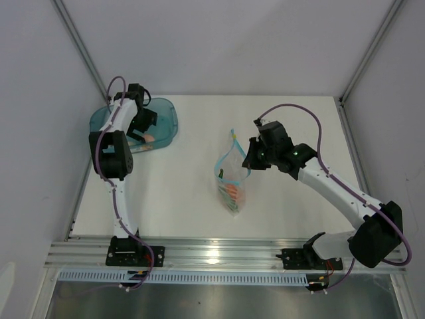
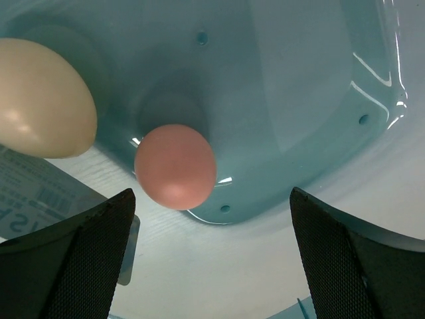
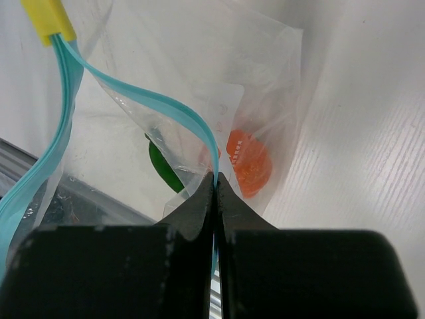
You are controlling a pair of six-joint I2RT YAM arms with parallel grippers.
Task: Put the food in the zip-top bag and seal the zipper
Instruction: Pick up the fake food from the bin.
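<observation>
Pinching the zipper [image 3: 192, 126] of the bag [image 1: 230, 179], the right jaws are pressed together on the blue strip and the clear film just beside it, partway along one lip. In the right wrist view the other lip bows away to the left, so the mouth gapes. Both lips meet at a yellow tab [image 3: 48, 20] at the far end.

Inside the bag: an orange ridged piece [image 3: 249, 163] and a green piece [image 3: 163, 166], both low in the pouch, beyond the jaws.

Top view: the bag sits mid-surface [image 1: 199, 126] between the two arms, contents toward the near edge.

Left jaws are spread wide and grip nothing, hanging over the teal tub [image 1: 166, 119] at the far left of the surface.

In the tub: a salmon ball [image 2: 176, 166] lies ahead of the two fingers and touches neither. A cream egg [image 2: 40, 100] lies to its left, apart from it. A printed label [image 2: 40, 193] shows below the egg; text unreadable.
</observation>
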